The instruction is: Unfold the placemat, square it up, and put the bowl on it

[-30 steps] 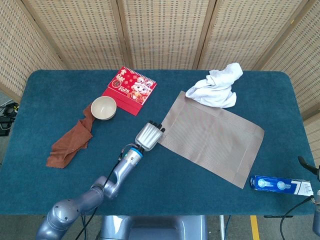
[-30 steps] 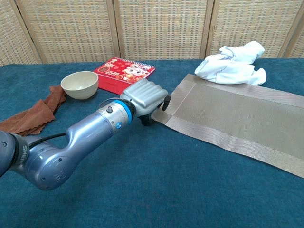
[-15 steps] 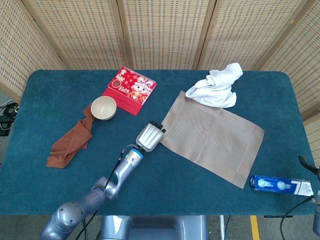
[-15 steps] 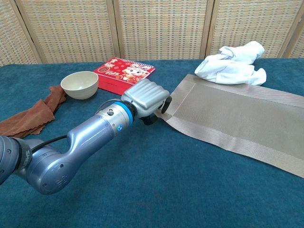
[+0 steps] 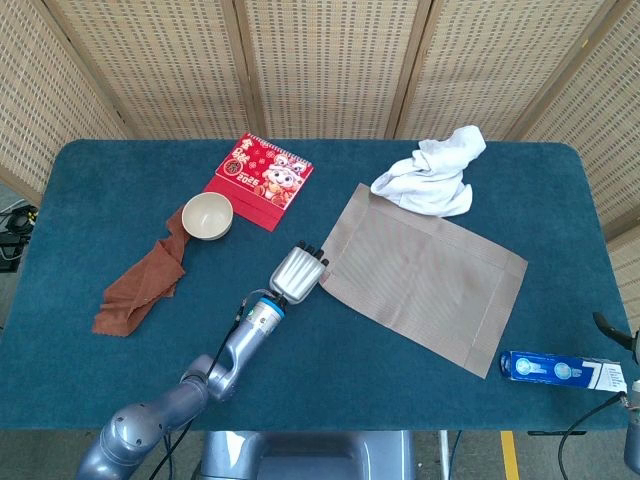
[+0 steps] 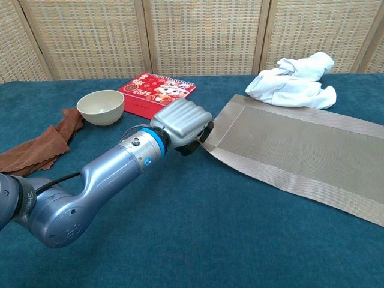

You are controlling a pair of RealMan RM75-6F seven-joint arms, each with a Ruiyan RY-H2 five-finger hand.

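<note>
The grey-brown woven placemat (image 5: 425,272) lies unfolded and askew on the blue table, right of centre. My left hand (image 5: 298,272) is at its near-left corner. In the chest view the left hand (image 6: 183,123) has its fingers curled on that corner, and the placemat (image 6: 300,144) edge is slightly raised there. The cream bowl (image 5: 207,215) stands upright at the left, apart from the mat, and shows empty as the bowl (image 6: 101,106) in the chest view. Of my right arm only a dark sliver (image 5: 612,330) shows at the lower right edge.
A white cloth (image 5: 430,172) lies bunched on the mat's far corner. A red calendar (image 5: 260,180) sits behind the bowl. A brown rag (image 5: 145,285) touches the bowl's near side. A blue box (image 5: 560,370) lies near the front right edge.
The left hand has shifted only slightly, and the placemat lies almost as before. The bowl and cloths have not moved.
</note>
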